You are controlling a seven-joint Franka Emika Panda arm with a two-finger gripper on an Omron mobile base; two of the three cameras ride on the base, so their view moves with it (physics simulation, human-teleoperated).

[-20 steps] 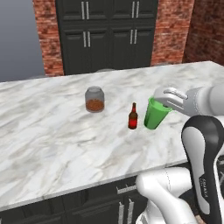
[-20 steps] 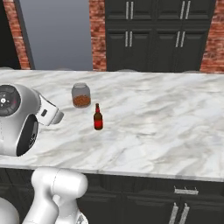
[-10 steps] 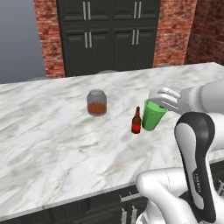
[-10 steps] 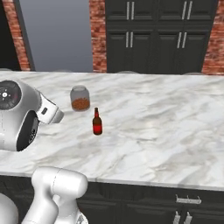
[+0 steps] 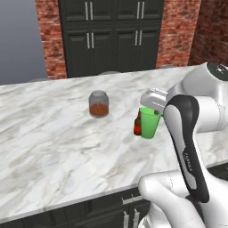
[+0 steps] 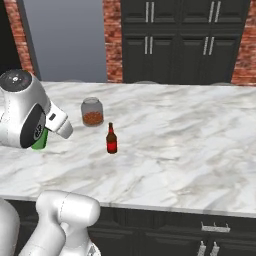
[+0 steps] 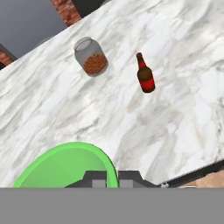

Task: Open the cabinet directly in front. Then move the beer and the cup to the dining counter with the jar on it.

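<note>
- Green plastic, the cup (image 5: 148, 124) hangs above the dining counter (image 5: 53, 147), its rim pinched in the closed jaws of the gripper (image 7: 112, 178); from the hand view its inside looks empty.
- The beer (image 6: 111, 139) stands upright on the marble, well apart from the counter edges.
- The jar (image 6: 92, 111), clear glass with reddish-brown contents filling its lower part, stands near the bottle, farther from the robot.
- Black cabinets (image 6: 177, 42) with closed doors stand beyond the counter.
</note>
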